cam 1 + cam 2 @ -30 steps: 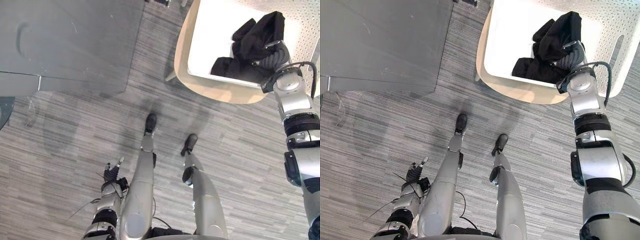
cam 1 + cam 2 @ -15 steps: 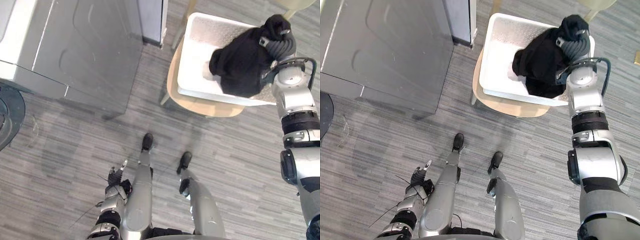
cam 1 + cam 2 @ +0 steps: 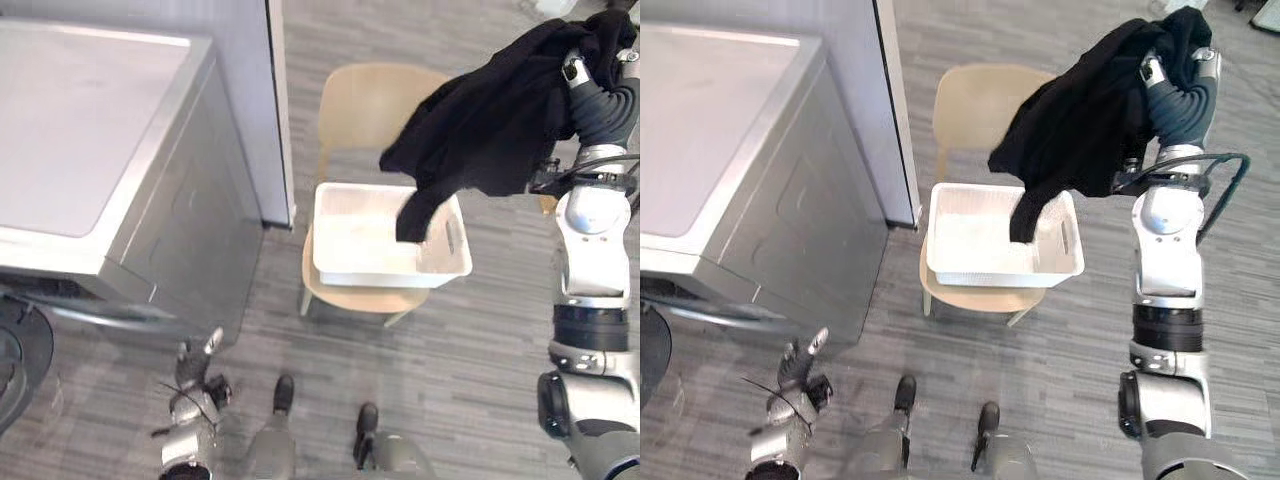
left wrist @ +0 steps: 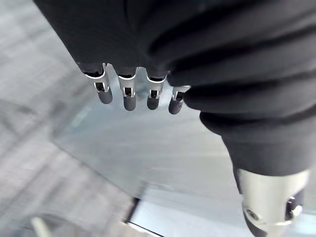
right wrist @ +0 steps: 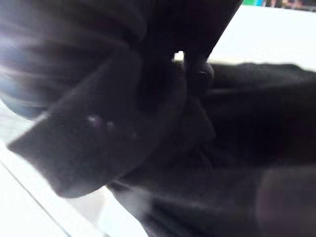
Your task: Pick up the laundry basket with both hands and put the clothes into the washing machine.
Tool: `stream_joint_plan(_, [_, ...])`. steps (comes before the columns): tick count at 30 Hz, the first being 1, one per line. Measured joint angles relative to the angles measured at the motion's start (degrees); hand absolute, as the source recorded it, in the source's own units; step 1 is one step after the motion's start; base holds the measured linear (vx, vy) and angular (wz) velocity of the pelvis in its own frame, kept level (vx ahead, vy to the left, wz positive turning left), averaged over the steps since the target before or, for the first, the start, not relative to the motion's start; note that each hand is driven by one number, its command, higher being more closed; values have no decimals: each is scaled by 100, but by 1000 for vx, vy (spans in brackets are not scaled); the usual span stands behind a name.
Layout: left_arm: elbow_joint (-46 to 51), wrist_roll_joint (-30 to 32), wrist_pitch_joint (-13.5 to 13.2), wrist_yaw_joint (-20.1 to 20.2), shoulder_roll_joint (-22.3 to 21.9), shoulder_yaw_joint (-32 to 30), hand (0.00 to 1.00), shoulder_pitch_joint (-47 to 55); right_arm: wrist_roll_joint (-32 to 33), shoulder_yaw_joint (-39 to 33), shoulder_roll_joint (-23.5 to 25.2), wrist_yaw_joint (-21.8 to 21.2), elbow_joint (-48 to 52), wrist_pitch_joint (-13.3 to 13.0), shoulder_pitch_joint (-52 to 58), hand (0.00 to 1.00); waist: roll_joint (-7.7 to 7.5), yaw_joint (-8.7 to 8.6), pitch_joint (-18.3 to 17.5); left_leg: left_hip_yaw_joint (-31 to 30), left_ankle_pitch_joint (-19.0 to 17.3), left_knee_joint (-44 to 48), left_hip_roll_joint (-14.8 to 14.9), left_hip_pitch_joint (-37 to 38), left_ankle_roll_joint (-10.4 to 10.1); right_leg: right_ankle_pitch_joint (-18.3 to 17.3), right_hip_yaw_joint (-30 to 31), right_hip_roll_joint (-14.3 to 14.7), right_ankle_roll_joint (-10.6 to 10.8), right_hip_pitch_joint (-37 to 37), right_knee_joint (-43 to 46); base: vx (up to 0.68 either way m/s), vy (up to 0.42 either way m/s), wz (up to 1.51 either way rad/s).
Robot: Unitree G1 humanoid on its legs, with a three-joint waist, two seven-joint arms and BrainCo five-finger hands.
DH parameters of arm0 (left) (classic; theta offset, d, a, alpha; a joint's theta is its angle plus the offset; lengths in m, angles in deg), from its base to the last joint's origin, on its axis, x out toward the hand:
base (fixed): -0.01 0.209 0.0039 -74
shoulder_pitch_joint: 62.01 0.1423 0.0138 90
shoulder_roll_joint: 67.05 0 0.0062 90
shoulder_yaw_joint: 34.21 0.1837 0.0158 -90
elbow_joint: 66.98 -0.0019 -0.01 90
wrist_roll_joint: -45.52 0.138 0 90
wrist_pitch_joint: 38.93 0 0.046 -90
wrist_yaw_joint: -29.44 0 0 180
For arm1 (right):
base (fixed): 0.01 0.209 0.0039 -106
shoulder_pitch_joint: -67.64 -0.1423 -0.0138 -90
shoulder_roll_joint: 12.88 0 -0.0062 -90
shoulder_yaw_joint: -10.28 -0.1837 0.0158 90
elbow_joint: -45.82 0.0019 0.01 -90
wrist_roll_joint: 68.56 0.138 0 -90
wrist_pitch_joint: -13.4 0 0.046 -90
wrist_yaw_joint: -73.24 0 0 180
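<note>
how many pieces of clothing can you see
1: a black garment held up in the right hand, its end dangling over the white basket on the chair. The bundle could hide a second piece.

Right arm is standing raised on the right, forearm running near-vertical in the eye views, wrist bending over at the top. Right hand [image 3: 1177, 82] is sitting at the arm's highest point, clutching black cloth [image 3: 1080, 120] that is draping off it. Its fingers are mostly buried in the fabric, with 1 dark tip [image 5: 199, 75] pressing into it in the wrist view. Left arm is hanging low at the lower left. Left hand [image 3: 190, 366] is idling and holding nothing, fingers [image 4: 127, 94] lying in 1 row, relaxed and nearly straight.
</note>
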Motion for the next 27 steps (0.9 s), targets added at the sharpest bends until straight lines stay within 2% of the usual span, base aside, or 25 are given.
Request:
stream_joint_plan(3, [905,104,-48,-117,-11,198,0,30,-167,345,514,7,290,-190,0,100,65,-103,-230,188,-101,0,-13,239,17,19,179,4,27,189,-110,52,19,-33])
stream_joint_plan(5, [1338,207,-76,-201,16,470,0,-11,-157,709,752,-8,407,-280,-2,100,141,-114,-419,343,-144,0,-20,298,31,71,323,11,56,217,-202,29,30,-38])
stream_joint_plan(6, [1673,236,-91,-219,23,681,0,-97,-145,950,878,-24,430,-376,-1,100,192,-124,-458,416,-164,-1,-25,383,49,123,391,13,75,305,-298,14,31,-29])
stream_joint_plan(9, [2173,477,-200,-199,209,1306,0,-575,-134,1522,1201,-170,429,-405,-4,100,313,-144,-603,587,-203,-3,-34,506,65,258,558,16,96,434,-490,-13,38,-32])
stream_joint_plan(12, [2229,448,-351,-199,460,1699,0,-1328,-92,2098,1535,-295,380,-420,-12,100,368,-241,-661,782,-220,-8,-29,638,63,390,743,30,102,530,-638,-32,21,-30])
stream_joint_plan(15, [2201,370,-455,-182,508,2113,0,-1916,47,2506,1674,-438,362,-419,-18,100,373,-275,-686,942,-243,-11,-33,773,59,442,917,32,123,598,-666,-48,17,-28])
stream_joint_plan(17, [2031,204,-476,-84,499,2448,0,-2299,111,2586,1734,-518,359,-419,-18,100,391,-293,-756,982,-263,-15,-41,787,32,461,975,30,133,592,-670,-55,14,-14])
stream_joint_plan(19, [1926,159,-473,-69,501,2528,0,-2377,120,2611,1762,-519,358,-419,-20,100,410,-320,-806,1003,-263,-16,-47,797,32,470,997,25,136,591,-672,-33,9,-7])
stream_joint_plan(20, [1879,81,-474,-64,501,2541,0,-2379,127,2669,1776,-521,358,-419,-23,100,442,-410,-871,1014,-262,-17,-57,799,34,483,1008,17,138,590,-677,-21,8,-4])
stream_joint_plan(27, [1548,-324,-472,79,566,2833,0,-2721,355,2707,1675,-639,357,-421,-23,100,494,-436,-940,1051,-262,-29,-67,795,31,574,1047,10,115,620,-800,-28,2,-4])
